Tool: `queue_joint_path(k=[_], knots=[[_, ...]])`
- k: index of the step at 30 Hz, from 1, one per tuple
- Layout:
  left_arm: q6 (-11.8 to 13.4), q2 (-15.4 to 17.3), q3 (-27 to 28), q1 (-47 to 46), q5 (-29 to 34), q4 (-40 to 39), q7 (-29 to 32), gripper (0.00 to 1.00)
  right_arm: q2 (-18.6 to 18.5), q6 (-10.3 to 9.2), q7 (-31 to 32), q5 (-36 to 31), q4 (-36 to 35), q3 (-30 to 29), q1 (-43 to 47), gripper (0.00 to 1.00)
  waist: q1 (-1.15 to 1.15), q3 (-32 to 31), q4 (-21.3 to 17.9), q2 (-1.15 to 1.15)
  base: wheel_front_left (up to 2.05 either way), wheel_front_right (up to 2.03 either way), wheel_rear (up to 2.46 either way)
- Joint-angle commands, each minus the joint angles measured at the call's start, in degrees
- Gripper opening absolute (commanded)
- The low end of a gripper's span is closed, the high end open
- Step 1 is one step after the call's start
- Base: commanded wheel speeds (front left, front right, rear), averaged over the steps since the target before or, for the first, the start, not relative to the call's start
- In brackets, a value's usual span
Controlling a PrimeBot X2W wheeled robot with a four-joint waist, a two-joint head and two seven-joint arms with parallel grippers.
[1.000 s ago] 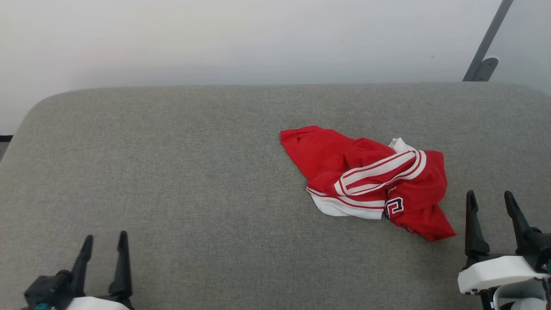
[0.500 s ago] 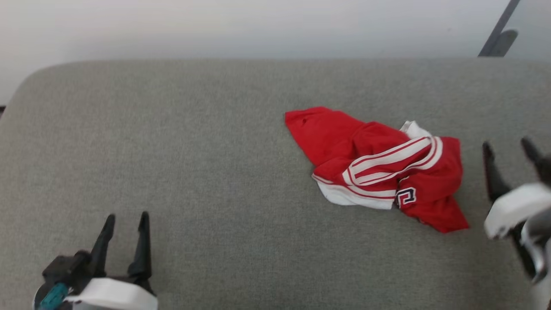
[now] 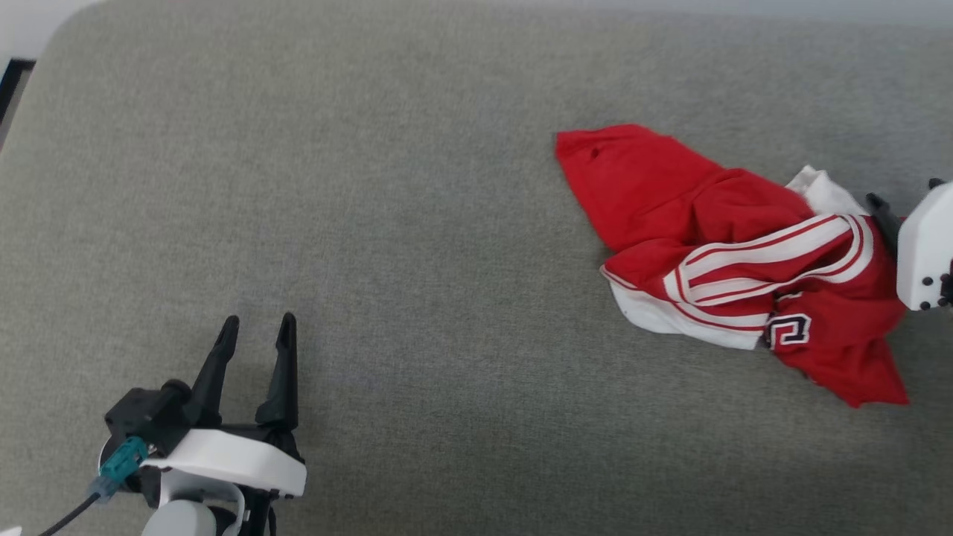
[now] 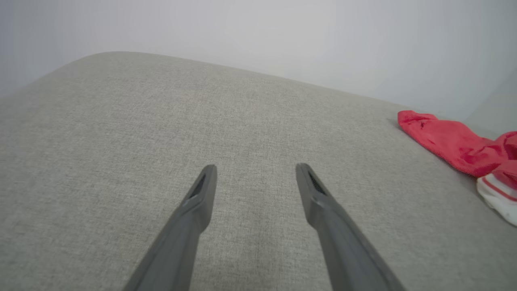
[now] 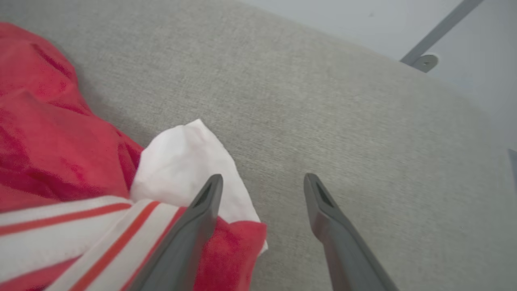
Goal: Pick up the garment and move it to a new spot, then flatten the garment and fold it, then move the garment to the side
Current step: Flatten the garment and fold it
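Observation:
The garment (image 3: 737,253) is a crumpled red shirt with white sleeve fabric, striped trim and a dark-outlined number patch, lying on the grey cushion (image 3: 417,223) at the right. My left gripper (image 3: 257,327) stands open at the lower left, far from the cloth, which shows at the right edge of the left wrist view as the garment (image 4: 456,143). My right gripper (image 5: 260,180) is open just above the garment's (image 5: 60,141) right edge, its left finger over the white and red fabric, its right finger over bare cushion. In the head view its white housing (image 3: 923,249) sits at the right edge.
The grey cushion surface (image 4: 121,133) spreads wide to the left and front of the shirt. A pale wall lies beyond its far edge. A grey metal strut with a round foot (image 5: 424,60) stands behind the cushion at the right.
The head camera has tipped down and shifted, so the whole scene slid. My right gripper has moved forward to the garment's right edge. My left gripper stays open.

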Motion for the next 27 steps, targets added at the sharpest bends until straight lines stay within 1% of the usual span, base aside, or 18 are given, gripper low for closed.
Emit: queue_joint_path(k=[1,6,10,11,12,13,14,15,18,20,24,25,27], knots=[[-0.13,0.10,-0.26,-1.08,-0.44,-0.03,-0.28,1.00,-0.41,-0.02,1.67,0.87,0.82,1.54,-1.20,1.00,0.00,1.80,1.04,0.00,0.00,0.00,0.00],[-0.13,0.11,-0.86,-2.42,-0.78,0.33,-0.28,1.00,-2.09,-0.02,7.19,5.06,3.18,6.51,-4.23,1.00,0.00,3.65,1.36,0.00,0.00,0.00,0.00],[-0.13,0.24,-1.12,-2.84,-1.00,0.51,-0.28,1.00,-3.50,-0.02,9.75,7.32,4.20,9.39,-4.67,1.00,0.00,4.36,1.27,0.00,0.00,0.00,0.00],[-0.13,0.30,-1.19,-2.99,-1.08,0.58,-0.28,1.00,-3.79,-0.02,9.94,7.73,4.21,9.81,-4.99,0.84,0.00,4.55,1.22,0.00,0.00,0.00,0.00],[-0.13,0.39,-1.28,-3.20,-1.18,0.61,-0.28,1.00,-3.94,-0.03,10.25,8.18,4.44,10.05,-5.28,0.44,0.00,4.76,1.15,0.00,0.00,0.00,0.00],[-0.13,0.46,-1.38,-3.46,-1.23,0.64,-0.28,1.00,-4.09,-0.03,10.45,8.57,4.66,10.30,-5.43,0.24,0.00,4.95,1.11,0.00,0.00,0.00,0.00],[-0.13,0.53,-1.58,-3.73,-1.36,0.66,-0.28,1.00,-4.16,-0.03,10.57,8.98,4.95,10.26,-5.53,0.06,0.00,5.11,1.04,0.00,0.00,0.00,0.00],[-0.13,0.61,-1.70,-3.93,-1.44,0.62,-0.28,1.00,-4.13,-0.03,10.30,9.28,5.27,9.96,-5.66,0.00,0.00,5.27,0.96,0.00,0.00,0.00,0.00],[-0.13,0.82,-1.93,-4.15,-1.63,0.54,-0.28,1.00,-3.90,-0.09,8.88,8.68,6.10,9.39,-6.44,0.00,0.00,5.65,0.53,0.00,0.00,0.00,0.00],[-0.13,1.14,-2.04,-4.39,-1.71,0.58,-0.28,1.00,-3.76,-0.16,7.05,8.09,6.97,7.83,-7.19,0.00,0.00,5.71,0.07,0.00,0.00,0.00,0.00],[-0.13,1.56,-2.31,-4.42,-1.70,0.64,-0.28,1.00,-3.29,-0.13,2.59,6.28,9.00,2.90,-8.21,0.00,0.00,5.32,-0.98,0.00,0.00,0.00,0.00],[-0.13,1.56,-2.31,-4.42,-1.70,0.64,-0.28,1.00,-3.29,-0.13,2.59,6.28,9.00,2.90,-8.21,0.00,0.00,5.32,-0.98,0.00,0.00,0.00,0.00],[-0.13,1.71,-2.49,-4.30,-1.69,0.54,-0.28,1.00,-3.49,-0.06,0.54,5.32,10.42,-0.51,-8.03,0.00,0.00,5.03,-1.44,0.00,0.00,0.00,0.00]])
